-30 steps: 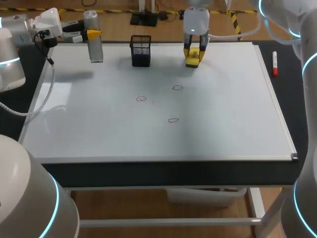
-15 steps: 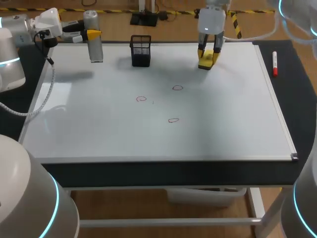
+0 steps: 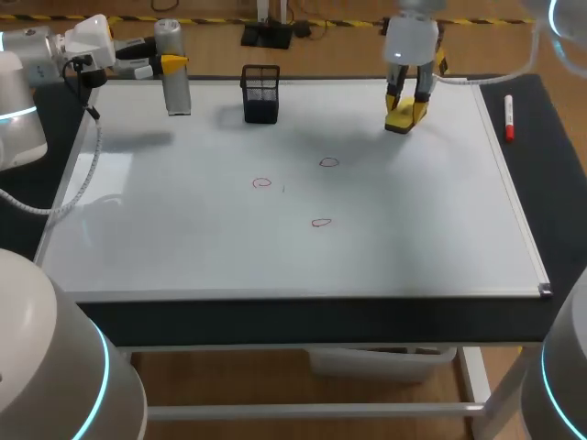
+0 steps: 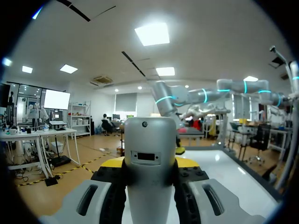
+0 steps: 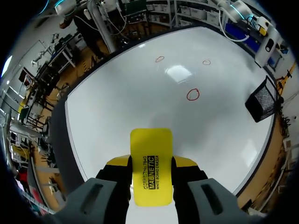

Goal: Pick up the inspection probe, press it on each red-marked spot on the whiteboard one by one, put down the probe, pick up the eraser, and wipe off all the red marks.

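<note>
The grey cylindrical inspection probe [image 3: 172,78] hangs upright above the whiteboard's far left corner. My left gripper [image 3: 165,64] is shut on its upper part. In the left wrist view the probe [image 4: 149,186] fills the gap between the fingers of my left gripper [image 4: 149,164]. My right gripper [image 3: 406,103] hangs over the far right part of the whiteboard [image 3: 413,238], shut on the yellow eraser [image 3: 402,117]. The eraser [image 5: 150,154] sticks out ahead of my right gripper [image 5: 150,164]. Three red marks [image 3: 262,182] [image 3: 328,162] [image 3: 320,222] lie mid-board, and the right wrist view shows these marks too [image 5: 193,94].
A black mesh basket [image 3: 261,93] stands on the far edge between the two grippers, and shows as the basket [image 5: 261,100] in the right wrist view. A red marker [image 3: 508,117] lies on the dark strip right of the board.
My right arm has carried the eraser rightward along the far edge of the board. The left arm and the probe have kept still.
</note>
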{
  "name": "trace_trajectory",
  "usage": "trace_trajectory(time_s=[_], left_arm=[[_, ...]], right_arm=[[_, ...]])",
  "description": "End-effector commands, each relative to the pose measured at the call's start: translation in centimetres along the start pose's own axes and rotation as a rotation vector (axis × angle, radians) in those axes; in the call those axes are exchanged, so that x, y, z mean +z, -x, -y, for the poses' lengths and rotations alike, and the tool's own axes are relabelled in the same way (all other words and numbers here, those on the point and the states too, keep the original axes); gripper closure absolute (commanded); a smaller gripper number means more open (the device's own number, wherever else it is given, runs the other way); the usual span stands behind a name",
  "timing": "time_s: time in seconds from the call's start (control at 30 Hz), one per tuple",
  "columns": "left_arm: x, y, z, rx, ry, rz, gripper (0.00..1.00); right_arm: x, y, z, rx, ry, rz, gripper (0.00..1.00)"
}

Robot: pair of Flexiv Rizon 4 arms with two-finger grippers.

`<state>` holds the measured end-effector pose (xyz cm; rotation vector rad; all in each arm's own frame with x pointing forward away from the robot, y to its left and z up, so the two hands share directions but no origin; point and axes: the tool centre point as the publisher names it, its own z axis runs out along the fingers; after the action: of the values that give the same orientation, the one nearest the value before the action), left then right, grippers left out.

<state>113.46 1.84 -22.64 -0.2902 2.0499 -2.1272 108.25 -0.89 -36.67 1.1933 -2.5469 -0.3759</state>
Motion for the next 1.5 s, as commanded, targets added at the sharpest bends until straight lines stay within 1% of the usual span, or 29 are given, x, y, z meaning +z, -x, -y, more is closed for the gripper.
trace_trajectory(time_s=[0.03, 0.2, 0.33, 0.5, 0.53, 0.6, 0.63, 0.67, 0.7, 1.5], left_arm=[[0.0, -0.2, 0.1, 0.002, 0.0, 0.004, 1.0], [0.0, -0.2, 0.1, 0.002, 0.0, 0.004, 1.0], [0.0, -0.2, 0.1, 0.002, 0.0, 0.004, 1.0], [0.0, -0.2, 0.1, 0.002, 0.0, 0.004, 1.0], [0.0, -0.2, 0.1, 0.002, 0.0, 0.004, 1.0], [0.0, -0.2, 0.1, 0.002, 0.0, 0.004, 1.0], [0.0, -0.2, 0.1, 0.002, 0.0, 0.004, 1.0], [0.0, -0.2, 0.1, 0.002, 0.0, 0.004, 1.0], [0.0, -0.2, 0.1, 0.002, 0.0, 0.004, 1.0], [0.0, -0.2, 0.1, 0.002, 0.0, 0.004, 1.0]], right_arm=[[0.1, -1.8, -0.8, 0.023, -0.384, 0.041, 1.0], [0.3, -2.2, -0.7, 0.076, -0.423, 0.004, 1.0], [0.3, -2.6, -0.5, 0.102, -0.435, 0.008, 1.0], [0.3, -2.8, -0.4, 0.113, -0.429, 0.016, 1.0], [0.3, -2.8, -0.3, 0.113, -0.413, 0.035, 1.0], [0.3, -2.9, -0.1, 0.123, -0.403, 0.033, 1.0], [0.3, -2.8, -0.1, 0.119, -0.388, 0.055, 1.0], [0.3, -2.8, 0.0, 0.12, -0.382, 0.059, 1.0], [0.2, -2.9, 0.1, 0.133, -0.383, 0.051, 1.0], [0.2, -2.9, 0.1, 0.133, -0.383, 0.051, 1.0]])
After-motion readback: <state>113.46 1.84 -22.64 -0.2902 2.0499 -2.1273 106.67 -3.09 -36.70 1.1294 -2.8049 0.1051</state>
